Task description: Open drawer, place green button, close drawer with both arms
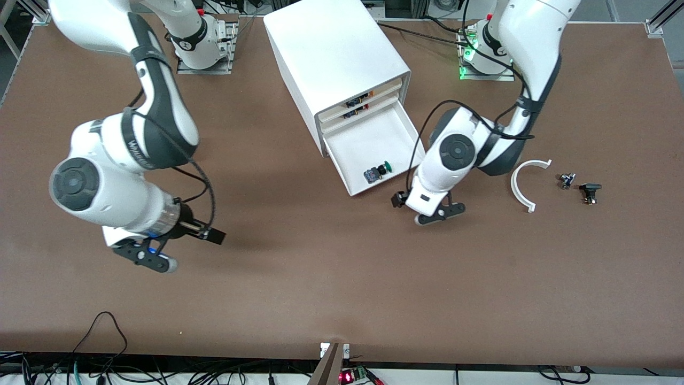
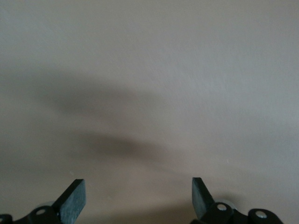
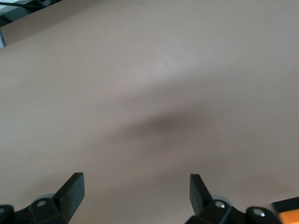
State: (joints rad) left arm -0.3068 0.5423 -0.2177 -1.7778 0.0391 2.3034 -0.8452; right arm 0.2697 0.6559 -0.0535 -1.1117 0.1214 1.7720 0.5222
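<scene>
The big white cabinet (image 1: 334, 53) stands mid-table. Its lower drawer (image 1: 368, 143) is pulled open. The button (image 1: 377, 172), with green cap and blue-grey base, lies on its side in the drawer near the front lip. My left gripper (image 1: 401, 200) hangs low over the table just beside the drawer's front corner, toward the left arm's end. Its wrist view shows it open and empty (image 2: 138, 196) over bare table. My right gripper (image 1: 211, 235) is over bare table toward the right arm's end, open and empty (image 3: 137, 193).
A white curved piece (image 1: 526, 182) and two small black parts (image 1: 566, 180) (image 1: 589, 191) lie toward the left arm's end. The two upper drawers (image 1: 357, 101) stand slightly ajar with small parts inside. An orange corner (image 3: 287, 207) shows in the right wrist view.
</scene>
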